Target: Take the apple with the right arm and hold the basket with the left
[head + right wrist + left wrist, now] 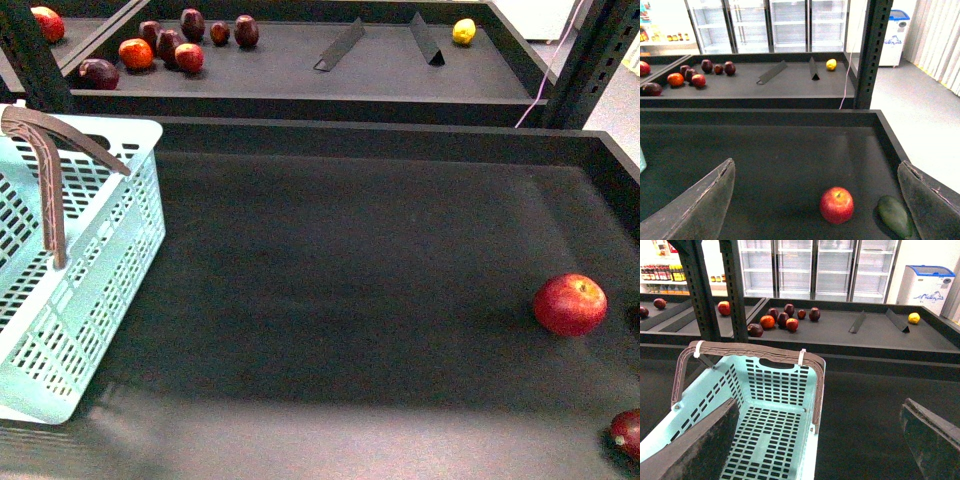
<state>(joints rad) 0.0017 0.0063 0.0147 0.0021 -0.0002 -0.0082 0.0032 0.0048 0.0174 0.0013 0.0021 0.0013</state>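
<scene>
Drop the spread right jaws around the red apple (pixel 836 205) at bottom middle, missing the green fruit (pixel 894 216) beside it; shut the spread left jaws on the handle (pixel 752 350) of the basket (pixel 775 387).

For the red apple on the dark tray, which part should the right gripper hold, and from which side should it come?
Grip the apple across its widest middle, coming down from above. It sits upright, stem dimple up, on the flat tray, so the open right gripper can straddle it. A green thing lies close on one side; set the fingers away from it.
</scene>
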